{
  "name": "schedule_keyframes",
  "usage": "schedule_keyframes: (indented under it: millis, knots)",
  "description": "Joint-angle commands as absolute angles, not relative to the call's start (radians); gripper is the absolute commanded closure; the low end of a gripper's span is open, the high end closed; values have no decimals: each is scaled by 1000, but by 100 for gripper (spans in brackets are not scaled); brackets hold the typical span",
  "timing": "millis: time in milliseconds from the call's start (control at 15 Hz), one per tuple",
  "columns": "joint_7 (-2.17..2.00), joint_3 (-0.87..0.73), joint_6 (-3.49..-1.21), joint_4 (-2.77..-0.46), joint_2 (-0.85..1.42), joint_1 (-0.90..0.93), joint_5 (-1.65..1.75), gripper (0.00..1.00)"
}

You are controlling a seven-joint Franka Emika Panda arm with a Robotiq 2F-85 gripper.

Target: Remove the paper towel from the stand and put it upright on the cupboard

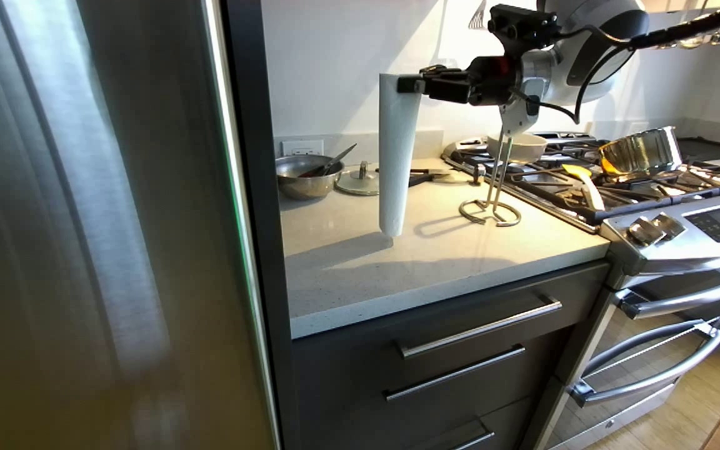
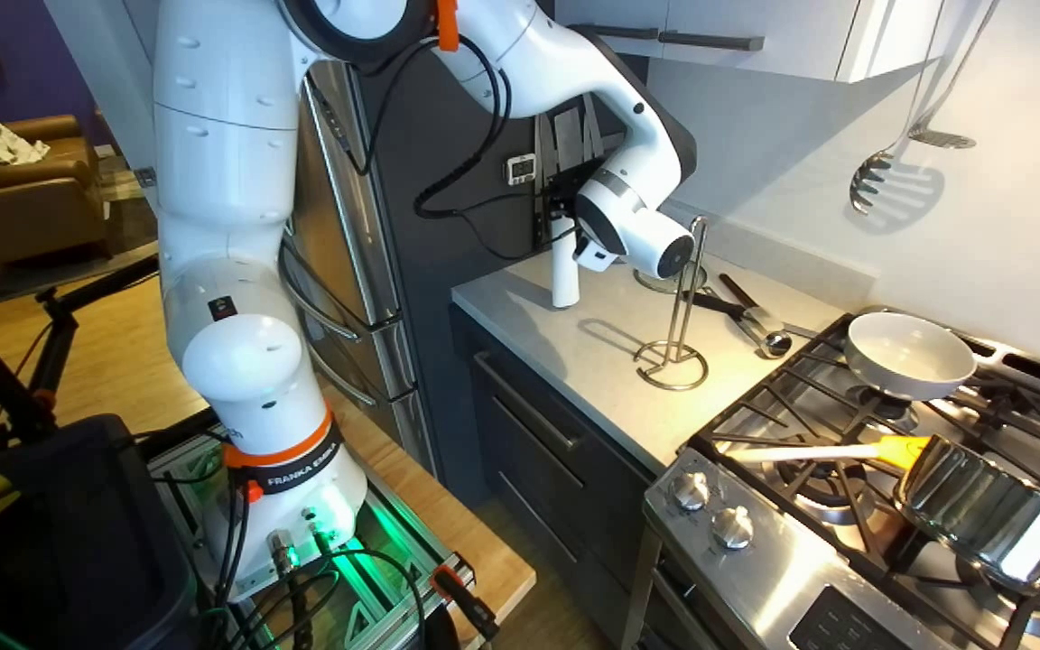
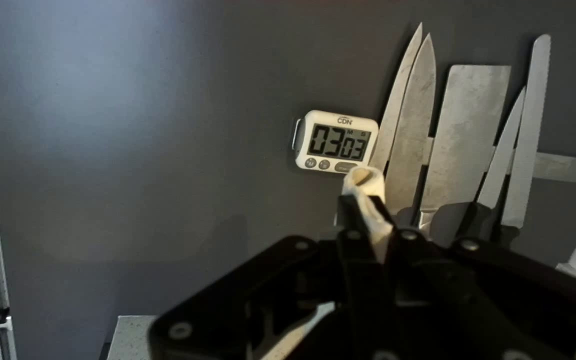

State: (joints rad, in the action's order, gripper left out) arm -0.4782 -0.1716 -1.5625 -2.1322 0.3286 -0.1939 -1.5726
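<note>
Pinched near its top end, the slim white paper towel [image 1: 395, 169] hangs nearly upright over the left part of the cupboard [image 1: 441, 269] top. My gripper [image 1: 409, 84] is shut on the roll, which is squeezed between the fingers; in the wrist view the roll's open end [image 3: 375, 184] shows just beyond the gripper [image 3: 366, 204]. Its lower end is at or just above the pale surface; I cannot tell whether it touches. The bare wire stand [image 1: 505, 162] is upright on the same top, to the right of the roll, and its looped rod is partly behind my wrist in an exterior view.
Behind the roll are a steel bowl [image 1: 307, 178] and a glass lid [image 1: 360, 181]. Dark-handled utensils [image 2: 737, 311] lie near the wall. The stove [image 2: 737, 487] adjoins on one side, the dark fridge panel with a timer [image 3: 338, 142] and several knives [image 3: 473, 135] on the other.
</note>
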Motion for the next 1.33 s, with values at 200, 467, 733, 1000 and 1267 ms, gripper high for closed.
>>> schedule_keyframes:
  millis: [200,467,733,1000,1267]
  knots:
    - [-471,-188,-1558,-2175,319,-198,-1587,90]
    - [-456,-191,-1552,-2182,321,-200,-1582,88]
    - [-449,-196,-1549,-2189,321,-202,-1573,45]
    - [-432,-202,-1548,-2205,321,-205,-1572,14]
    - [-415,-210,-1550,-2223,318,-209,-1567,0]
